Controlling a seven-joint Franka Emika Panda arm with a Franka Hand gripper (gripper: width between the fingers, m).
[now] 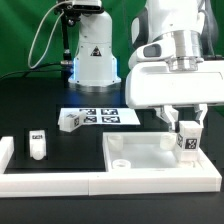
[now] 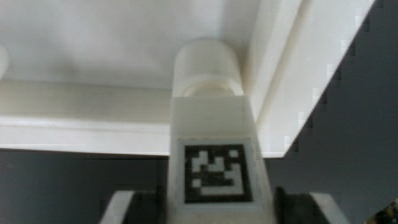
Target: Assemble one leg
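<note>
My gripper [image 1: 186, 127] is shut on a white leg [image 1: 187, 141] with a black-and-white tag and holds it upright over the right end of the large white slab [image 1: 140, 155]. In the wrist view the held leg [image 2: 215, 140] runs between my fingers [image 2: 128, 205], its far end at a raised rounded corner of the slab [image 2: 107, 105]. I cannot tell whether the leg touches the slab. Two more legs show in the exterior view: one [image 1: 37, 144] lies at the left, one [image 1: 68, 122] lies beside the marker board.
The marker board [image 1: 100, 117] lies behind the slab. A white L-shaped rail [image 1: 60, 181] runs along the table's front and left. The robot's base [image 1: 92, 55] with its cable stands at the back.
</note>
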